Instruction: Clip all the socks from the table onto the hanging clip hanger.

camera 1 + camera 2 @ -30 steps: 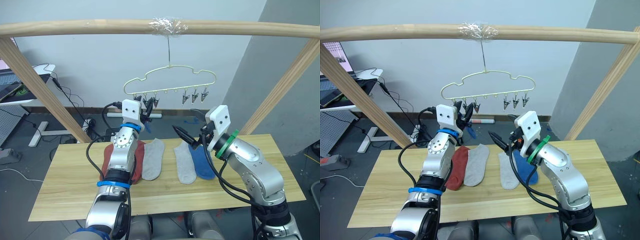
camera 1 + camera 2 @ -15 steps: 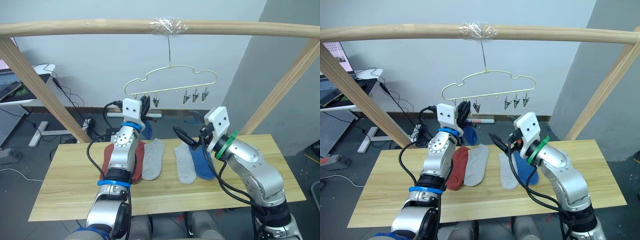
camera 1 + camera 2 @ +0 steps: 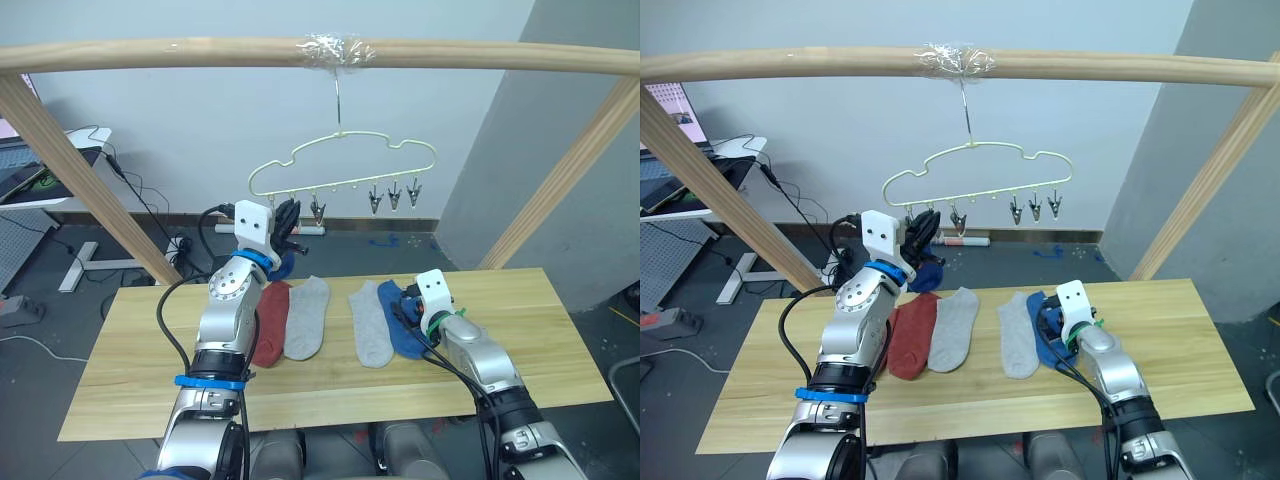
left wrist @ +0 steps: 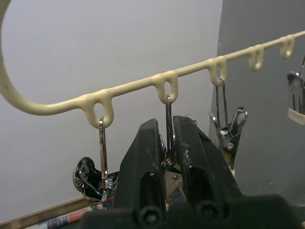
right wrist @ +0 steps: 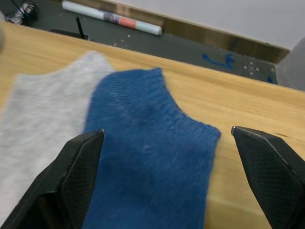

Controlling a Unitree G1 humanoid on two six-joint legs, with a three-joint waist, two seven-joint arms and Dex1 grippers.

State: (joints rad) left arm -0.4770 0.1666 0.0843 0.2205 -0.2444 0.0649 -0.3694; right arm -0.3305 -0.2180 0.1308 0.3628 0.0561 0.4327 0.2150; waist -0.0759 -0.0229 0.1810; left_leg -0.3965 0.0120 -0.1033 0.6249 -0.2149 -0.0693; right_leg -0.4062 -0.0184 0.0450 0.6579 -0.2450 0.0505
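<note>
Socks on tabletop (image 3: 140, 390), one blue sock (image 3: 928, 272) raised at clip hanger (image 3: 340, 165).
My left hand (image 4: 167, 143) pinching a clip (image 4: 170, 177); my right hand (image 5: 171, 157) spread over blue sock (image 5: 147, 176).

My left arm is raised in the left-centre of the head view, forearm near vertical, wrist tipped up; its gripper (image 3: 283, 222) has the two black fingers (image 4: 143, 157) pressed nearly together. My right arm is low at lower right, forearm stretched forward, its gripper (image 5: 162, 162) with fingers spread wide apart.
</note>
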